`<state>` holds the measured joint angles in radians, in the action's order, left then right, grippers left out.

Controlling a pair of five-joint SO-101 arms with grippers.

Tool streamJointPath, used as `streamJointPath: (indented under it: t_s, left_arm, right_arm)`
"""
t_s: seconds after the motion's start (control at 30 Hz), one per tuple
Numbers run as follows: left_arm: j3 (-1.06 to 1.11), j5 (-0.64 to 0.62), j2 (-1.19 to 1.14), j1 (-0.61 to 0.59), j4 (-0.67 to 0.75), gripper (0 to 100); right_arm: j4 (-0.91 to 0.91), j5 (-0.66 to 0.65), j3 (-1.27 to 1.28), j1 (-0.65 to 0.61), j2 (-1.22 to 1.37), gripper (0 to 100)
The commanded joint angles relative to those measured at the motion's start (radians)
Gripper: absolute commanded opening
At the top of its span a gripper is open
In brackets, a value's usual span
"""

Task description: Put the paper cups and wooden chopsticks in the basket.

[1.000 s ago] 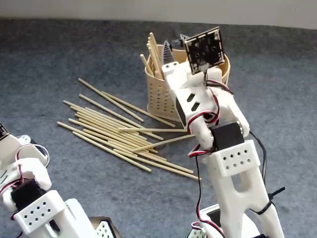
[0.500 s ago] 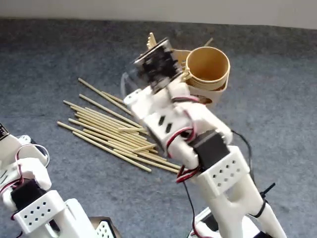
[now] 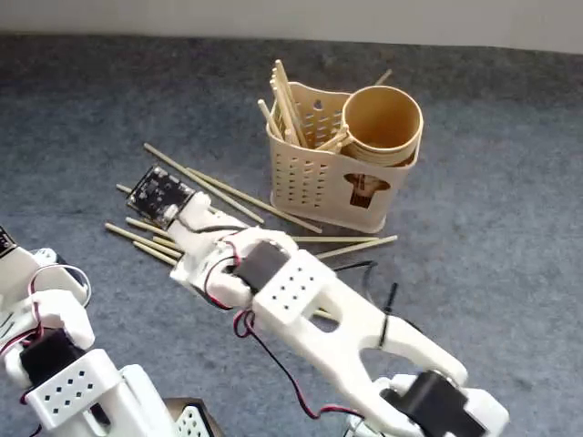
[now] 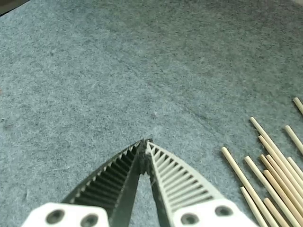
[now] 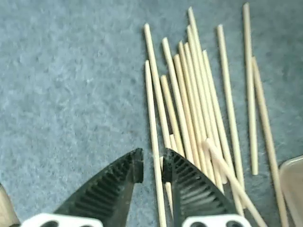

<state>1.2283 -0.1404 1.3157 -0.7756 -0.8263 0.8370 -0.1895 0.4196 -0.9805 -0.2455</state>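
A cream slotted basket (image 3: pixel 314 177) stands on the grey carpet, with stacked paper cups (image 3: pixel 383 123) and a few wooden chopsticks (image 3: pixel 287 100) upright in it. Many loose chopsticks (image 3: pixel 228 196) lie fanned out beside it. The right arm (image 3: pixel 273 282) stretches low over that pile. My right gripper (image 5: pixel 151 165) is narrowly open about a hand's width above the carpet, its jaws over one chopstick (image 5: pixel 152 113) at the pile's edge. My left gripper (image 4: pixel 146 142) is shut on nothing over bare carpet, with chopstick ends (image 4: pixel 270 170) off to one side.
The left arm's base (image 3: pixel 55 364) sits at the near left corner. Two chopsticks (image 3: pixel 351 244) lie along the basket's front. Open carpet spreads to the right of the basket and at the far left.
The right arm swung from above the basket down and left over the chopstick pile, uncovering the cups in the basket. The left arm has not moved.
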Motion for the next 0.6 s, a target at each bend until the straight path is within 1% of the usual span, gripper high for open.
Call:
streamJointPath:
  t_s: [0.0, 0.2, 0.37, 0.57]
  left_arm:
    - [-0.008, -0.009, 0.012, 0.019, 0.017, 1]
    - [-0.008, -0.009, 0.012, 0.019, 0.017, 1]
    - [-0.008, -0.009, 0.012, 0.019, 0.017, 1]
    - [-0.008, -0.009, 0.012, 0.019, 0.017, 1]
  right_arm:
    - [0.002, -0.002, -0.044, -0.053, 0.125, 7.7]
    - [0.007, -0.002, -0.174, -0.059, 0.314, 7.7]
    - [0.008, -0.003, -0.259, -0.056, 0.418, 7.7]
    - [0.008, -0.003, -0.328, -0.004, 0.503, 7.7]
